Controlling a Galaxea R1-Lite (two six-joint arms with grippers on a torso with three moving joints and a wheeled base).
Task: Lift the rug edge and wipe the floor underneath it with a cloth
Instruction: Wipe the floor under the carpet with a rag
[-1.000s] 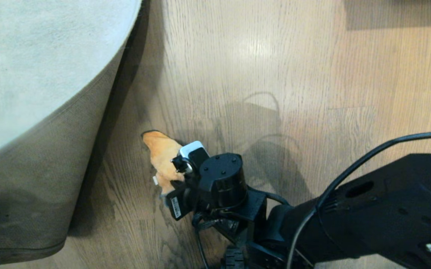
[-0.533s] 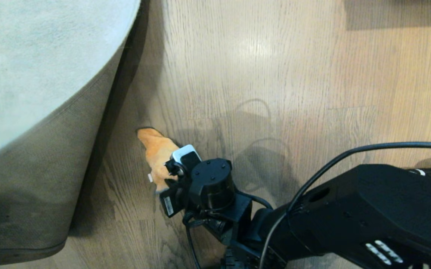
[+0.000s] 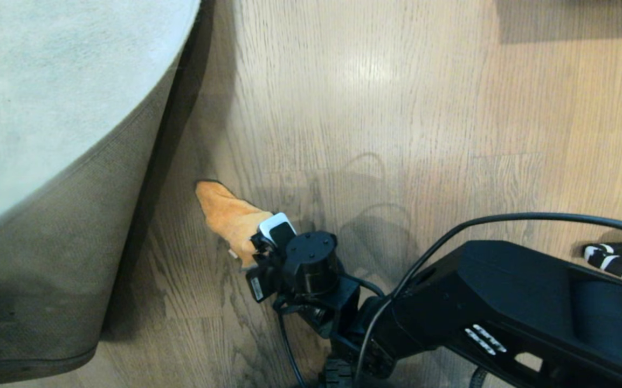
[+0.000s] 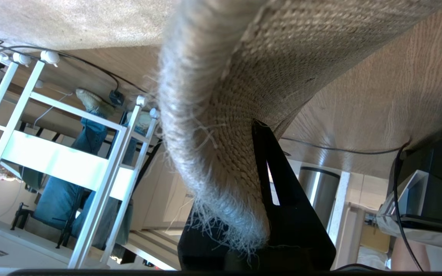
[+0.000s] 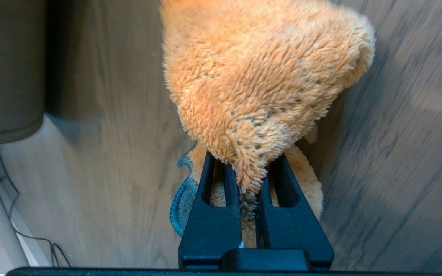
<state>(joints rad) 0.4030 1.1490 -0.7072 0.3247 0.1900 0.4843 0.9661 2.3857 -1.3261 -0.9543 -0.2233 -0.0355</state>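
One rug, one cloth, two hands at work. The left hand [image 4: 259, 214] is closed on the rug edge [image 4: 221, 161], holding it up off the floor [image 3: 397, 97] so the tan woven underside faces out (frayed threads hang from the pale pile along the border). From the head view the lifted rug edge [image 3: 74, 215] curls over on the left, casting a dark shadow on the planks beside it. The right hand [image 5: 249, 199] is clamped on the single orange cloth [image 5: 259, 84], its two black fingers [image 5: 213, 207] pinching a fold of it. The cloth [image 3: 225, 213] lies on the bare wood-grain floor, just beside the raised rug, near it but not touching. One black cable [image 3: 505, 221] arcs over the right arm.
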